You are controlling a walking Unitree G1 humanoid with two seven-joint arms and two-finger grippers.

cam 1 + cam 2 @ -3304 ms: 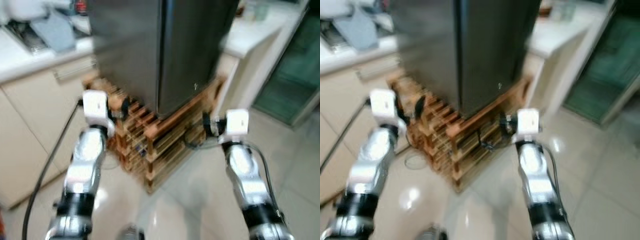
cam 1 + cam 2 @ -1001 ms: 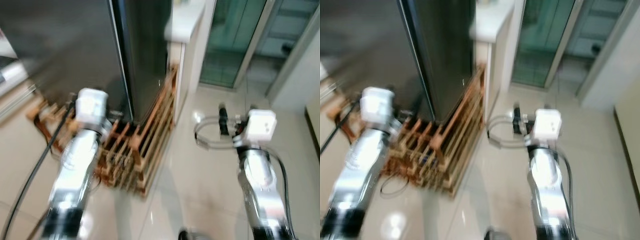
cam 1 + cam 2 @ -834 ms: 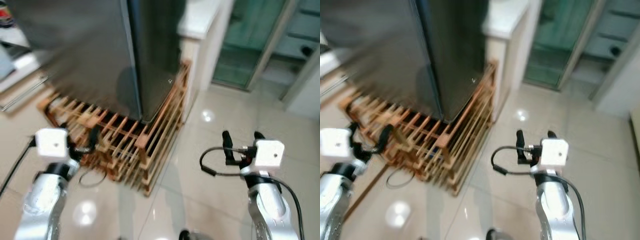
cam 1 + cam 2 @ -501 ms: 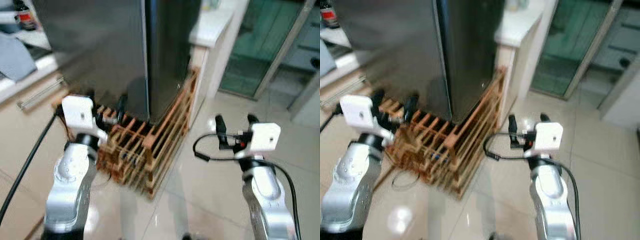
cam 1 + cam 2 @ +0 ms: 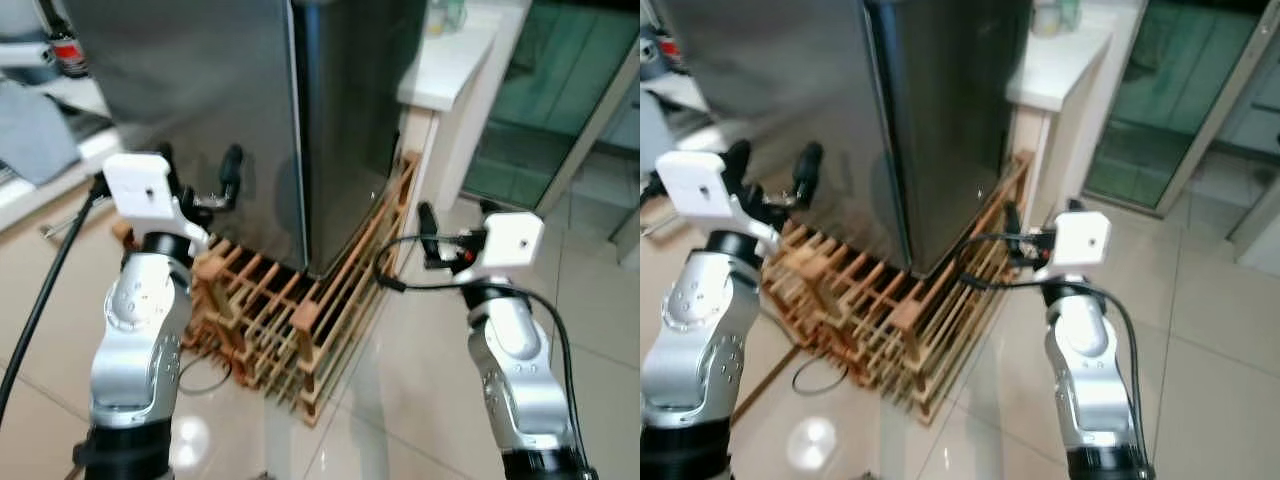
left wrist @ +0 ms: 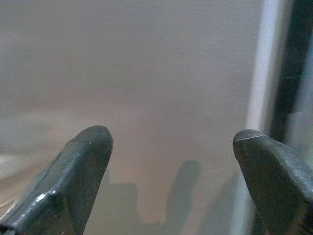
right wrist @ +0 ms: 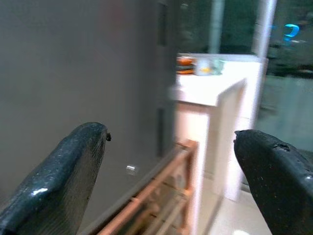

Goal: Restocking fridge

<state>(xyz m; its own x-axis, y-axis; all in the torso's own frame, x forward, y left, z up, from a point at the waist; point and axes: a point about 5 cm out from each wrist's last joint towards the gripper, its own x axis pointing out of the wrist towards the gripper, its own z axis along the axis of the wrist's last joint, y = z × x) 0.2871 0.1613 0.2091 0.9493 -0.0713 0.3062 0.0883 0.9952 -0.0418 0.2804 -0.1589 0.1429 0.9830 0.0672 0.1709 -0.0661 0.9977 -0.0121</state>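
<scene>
Before the closed fridge (image 5: 300, 120), the left claw (image 5: 197, 177) and right claw (image 5: 452, 232) hang spread and empty; stepping closer risks striking the wooden rack (image 5: 300, 310) beneath the fridge.

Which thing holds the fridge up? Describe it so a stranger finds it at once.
Start at the tall dark steel fridge beside the white counter. Directly beneath it, on the glossy tiled floor, is a low wooden rack. It is the one orange-brown slatted thing there, built of open bars.
</scene>
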